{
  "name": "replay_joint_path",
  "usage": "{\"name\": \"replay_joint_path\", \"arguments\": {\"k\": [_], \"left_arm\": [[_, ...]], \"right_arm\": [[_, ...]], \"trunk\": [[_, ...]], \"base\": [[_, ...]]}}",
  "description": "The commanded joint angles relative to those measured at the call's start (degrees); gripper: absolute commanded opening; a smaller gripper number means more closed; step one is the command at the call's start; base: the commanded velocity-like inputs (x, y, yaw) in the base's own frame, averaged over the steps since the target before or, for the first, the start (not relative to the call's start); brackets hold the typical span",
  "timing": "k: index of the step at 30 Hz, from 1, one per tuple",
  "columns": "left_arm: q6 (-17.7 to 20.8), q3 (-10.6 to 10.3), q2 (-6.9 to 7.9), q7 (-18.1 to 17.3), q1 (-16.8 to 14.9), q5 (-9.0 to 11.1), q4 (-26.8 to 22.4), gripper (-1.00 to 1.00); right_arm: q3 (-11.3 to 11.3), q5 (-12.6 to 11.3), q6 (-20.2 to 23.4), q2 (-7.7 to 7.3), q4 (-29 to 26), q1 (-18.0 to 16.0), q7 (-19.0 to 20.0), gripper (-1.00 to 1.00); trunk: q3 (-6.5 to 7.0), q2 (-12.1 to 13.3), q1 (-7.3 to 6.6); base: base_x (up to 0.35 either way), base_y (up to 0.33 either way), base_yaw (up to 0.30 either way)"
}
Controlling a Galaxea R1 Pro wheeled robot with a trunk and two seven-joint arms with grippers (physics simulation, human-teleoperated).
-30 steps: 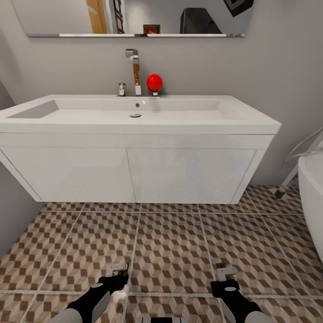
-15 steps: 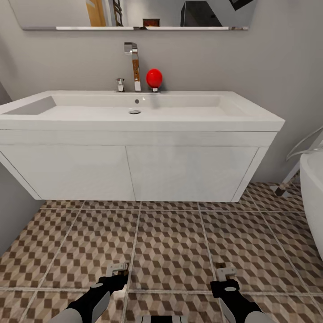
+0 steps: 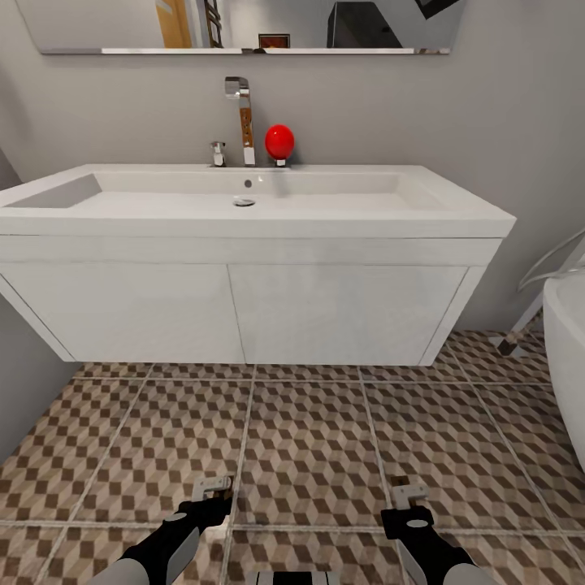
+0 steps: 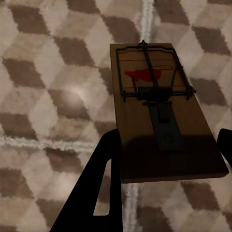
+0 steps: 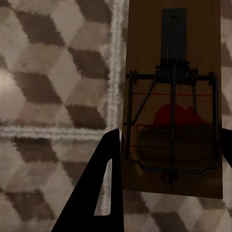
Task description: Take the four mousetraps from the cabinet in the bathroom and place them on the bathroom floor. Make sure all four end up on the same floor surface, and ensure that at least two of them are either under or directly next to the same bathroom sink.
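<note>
Mousetraps: we count two, one in each gripper, both low in the head view over the bathroom floor (image 3: 309, 439).

Left gripper (image 3: 213, 491), lower left of centre in the head view, carries a pale flat trap (image 3: 213, 485) at its tip. In the left wrist view the left trap (image 4: 162, 113) is a tan board with a dark wire spring and a red mark, lying flat between the two dark fingers (image 4: 99, 188). The near end of the board sits in the gap, the far end reaches out past the fingertips. The fingers close against the board's two long edges, so we read the gripper as pinching the trap.

Right gripper (image 3: 408, 496), lower right of centre in the head view, likewise holds a pale trap (image 3: 406, 490). In the right wrist view the right trap (image 5: 173, 104) fills the span between the fingers (image 5: 101, 183), pinched at its sides, red mark nearest the wrist.

The sink (image 3: 244, 244), a white boxy unit with two flat doors, hangs on the grey wall across the upper half of the head view. Both traps are well in front of it, apart from each other. Whether either trap touches the tiles, we cannot tell.
</note>
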Motion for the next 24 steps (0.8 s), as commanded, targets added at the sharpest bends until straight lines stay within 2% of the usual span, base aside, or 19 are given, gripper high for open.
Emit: {"name": "replay_joint_path", "arguments": {"k": [1,10,13,17,21,24], "left_arm": [[0.06,-0.51,0.02,0.49,-0.01,0.46,-0.06,-1.0],[-0.33,-0.58,0.21,0.62,-0.01,0.08,-0.54,-1.0],[-1.63,-0.64,0.28,0.61,-0.01,0.01,-0.97,-1.0],[-5.76,-0.62,0.47,0.61,-0.01,-0.18,-1.2,-1.0],[-7.41,-0.54,1.29,0.61,-0.01,-0.81,-1.26,-1.0],[-7.83,-0.49,2.16,0.61,-0.04,-2.14,-1.33,-1.0]], "right_arm": [[-0.31,0.49,0.28,0.04,-0.08,-0.01,-0.08,-1.0],[-0.33,0.48,0.11,0.04,-0.08,-0.01,-0.57,-1.0],[-0.44,0.41,0.14,0.1,-0.11,-0.04,-0.64,-1.0],[-0.46,0.25,0.3,0.19,-0.45,-0.53,-0.7,-1.0],[-0.42,0.18,0.6,1.28,-1.9,-0.98,-0.8,-1.0],[-0.44,-0.07,0.72,2.1,-2.65,-2.23,-1.19,-1.0]], "trunk": [[-0.04,-0.02,-0.01],[-0.04,-0.02,-0.01],[-0.04,-0.02,-0.01],[-0.04,-0.02,-0.01],[-0.04,-0.02,-0.01],[-0.04,-0.02,-0.01]], "base": [[0.0,0.0,0.0],[0.0,0.0,0.0],[0.0,0.0,0.0],[0.0,0.0,0.0],[0.0,0.0,0.0],[0.0,0.0,0.0]]}}
